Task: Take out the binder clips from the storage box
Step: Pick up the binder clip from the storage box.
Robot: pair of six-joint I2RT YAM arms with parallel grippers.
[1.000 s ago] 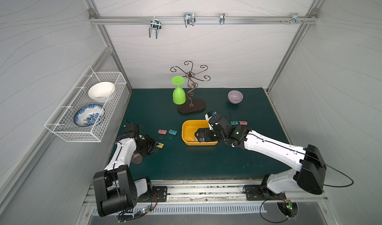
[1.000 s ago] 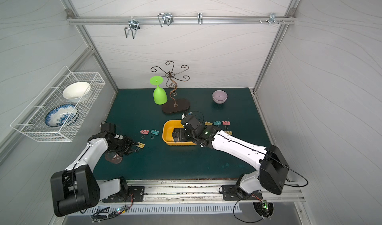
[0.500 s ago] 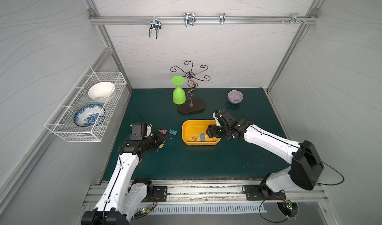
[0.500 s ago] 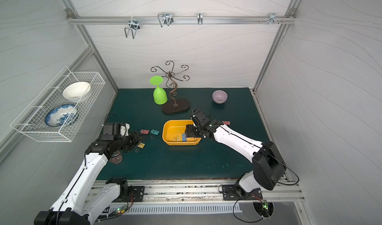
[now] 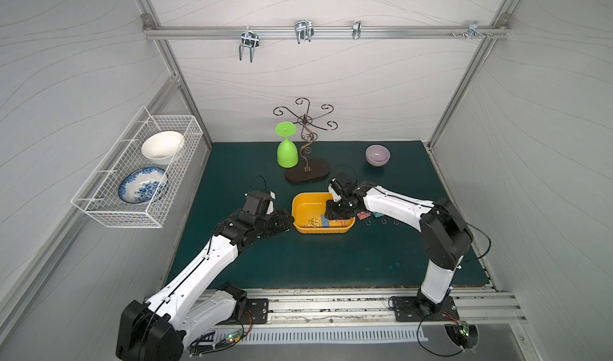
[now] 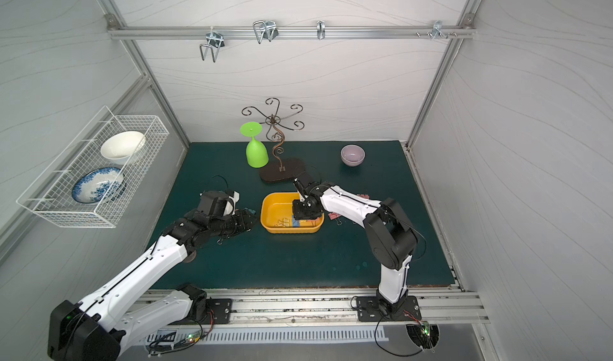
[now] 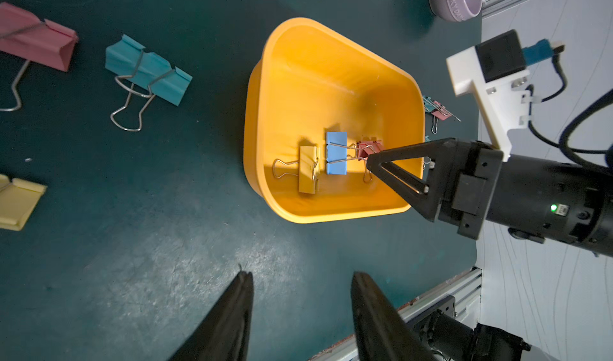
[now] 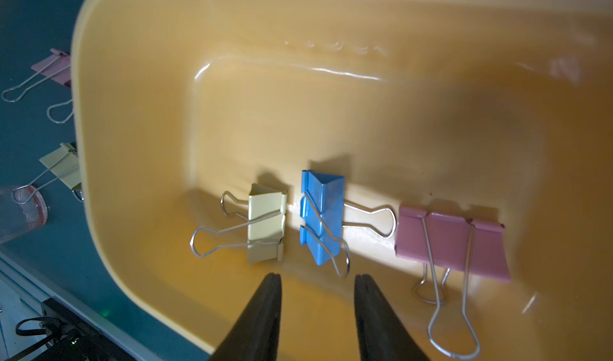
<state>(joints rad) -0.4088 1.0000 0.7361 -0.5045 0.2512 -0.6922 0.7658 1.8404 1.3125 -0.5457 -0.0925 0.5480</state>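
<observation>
The right gripper (image 8: pixel 316 278) has its jaws apart with nothing between them. It is lowered inside the box (image 8: pixel 139 77) and lined up just short of the blue clip (image 8: pixel 320 216), and no contact shows. The left gripper (image 7: pixel 302 276) is likewise parted and empty, hovering over the mat (image 5: pixel 298 259) just outside the box at its 9 o'clock in both top views. Three clips lie in the box along its 6 o'clock wall. From 9 to 3 o'clock they are a yellow clip (image 8: pixel 267 223), the blue clip, then a pink clip (image 8: pixel 451 243). The blue clip's outstretched handle ends just beside the pink body. Other clips (image 7: pixel 147 70) lie out on the mat at the box's 9 o'clock, and a second group of clips (image 5: pixel 365 215) lies at its 3 o'clock. Assessment: each clip is light and stiff, with a folded metal body that is smooth-painted and probably slippery. Its thin wire handles swing on their pivots and are judged a poor hold. The jaws should close across the body itself, square to its flat sides. A glancing pinch may skid the clip along the box's glossy floor or tip it against its neighbour.
</observation>
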